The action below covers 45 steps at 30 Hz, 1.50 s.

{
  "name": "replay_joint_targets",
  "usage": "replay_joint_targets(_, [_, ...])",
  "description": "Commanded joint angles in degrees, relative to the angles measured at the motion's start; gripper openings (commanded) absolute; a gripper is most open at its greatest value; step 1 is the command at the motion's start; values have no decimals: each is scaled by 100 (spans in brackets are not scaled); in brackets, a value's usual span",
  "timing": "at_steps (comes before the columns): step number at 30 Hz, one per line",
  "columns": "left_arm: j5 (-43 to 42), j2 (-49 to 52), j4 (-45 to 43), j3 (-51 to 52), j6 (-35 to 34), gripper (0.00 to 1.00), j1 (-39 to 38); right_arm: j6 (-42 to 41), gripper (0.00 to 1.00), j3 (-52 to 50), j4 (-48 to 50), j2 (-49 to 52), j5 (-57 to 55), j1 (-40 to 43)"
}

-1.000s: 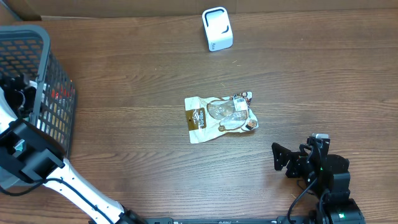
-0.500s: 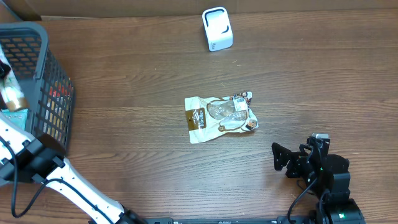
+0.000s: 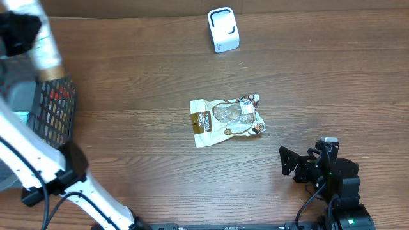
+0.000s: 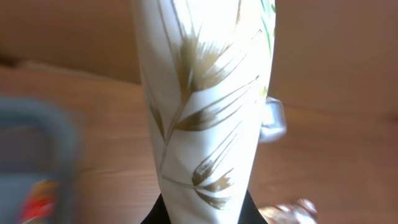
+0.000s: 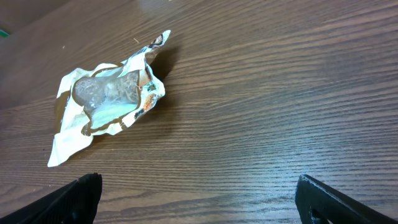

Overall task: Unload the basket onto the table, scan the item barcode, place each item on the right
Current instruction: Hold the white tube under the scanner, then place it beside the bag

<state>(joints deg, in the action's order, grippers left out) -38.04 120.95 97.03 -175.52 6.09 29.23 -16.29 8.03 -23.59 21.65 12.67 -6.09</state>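
My left gripper [image 3: 18, 30] is raised at the far left above the basket, shut on a tall white item with gold leaf prints [image 4: 205, 106]. That item [image 3: 47, 53] fills the middle of the left wrist view, and the dark fingers [image 4: 252, 213] flank its lower end. The white barcode scanner [image 3: 223, 29] stands at the back of the table; it shows blurred behind the item in the left wrist view [image 4: 273, 121]. No barcode is visible on the item. My right gripper [image 3: 298, 163] rests open near the front right, with nothing between its fingers [image 5: 199, 202].
A grey plastic basket [image 3: 59, 110] with more goods sits at the left edge. A crumpled white and brown snack pouch [image 3: 226, 119] lies mid-table, up and to the left in the right wrist view [image 5: 109, 102]. A cardboard wall runs along the back.
My left arm has risen out of the basket with the white item and swung toward the back left corner. The right arm and the pouch have not moved.
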Motion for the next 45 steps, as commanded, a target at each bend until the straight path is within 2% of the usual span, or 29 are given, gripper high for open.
replay_joint_targets(1, [-234, -385, -22, 579, 39, 4, -817, -2, 100, -20, 24, -37, -15, -28])
replay_joint_targets(6, [796, -678, -22, 1930, 66, 4, -2170, 0, 100, -20, 24, -37, -15, -28])
replay_joint_targets(13, [1491, -675, -232, 3956, 140, 4, -3471, 0, 100, -20, 24, -37, -17, -28])
replay_joint_targets(23, [1362, -675, -1803, 6411, -420, 4, -3604, 0, 100, -20, 24, -37, -17, -28])
replay_joint_targets(33, [1427, -675, -3480, 8550, -1318, 5, -3657, 0, 100, -20, 26, -37, -17, -28])
replay_joint_targets(44, [1467, -675, -5021, 9807, -2009, 4, -4109, -2, 100, -20, 26, -37, -15, -28])
replay_joint_targets(45, [1467, -675, -5064, 9842, -2022, 7, -4181, -2, 100, -20, 26, -37, -15, -28])
